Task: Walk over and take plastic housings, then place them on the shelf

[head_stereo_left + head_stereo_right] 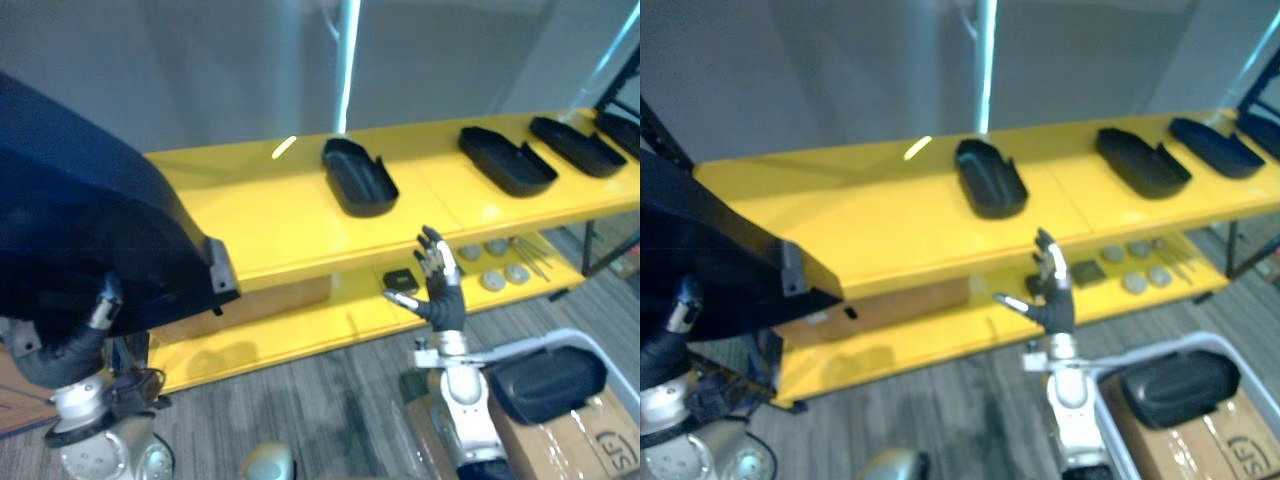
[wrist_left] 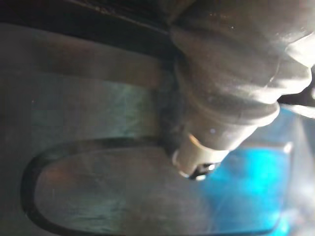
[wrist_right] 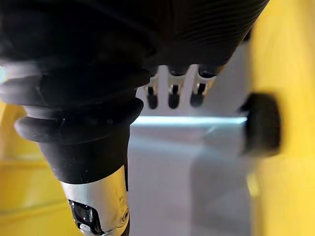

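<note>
Where a long yellow shelf (image 1: pixel 270 215) crosses the view, a big black plastic housing (image 1: pixel 80 230) looms at the left, resting on the left hand (image 2: pixel 231 83); its grip cannot be told. Further housings (image 1: pixel 358 176) lie on the shelf top. The right hand (image 1: pixel 440 285) is raised before the shelf, fingers straight, empty.

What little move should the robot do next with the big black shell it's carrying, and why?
Probably ease the carried housing forward and lower it onto the bare stretch of the yellow shelf, left of the housing already lying there. The carried one is raised at the robot's left side, short of the shelf, and that stretch looks free. The right hand is open, holding nothing.
</note>
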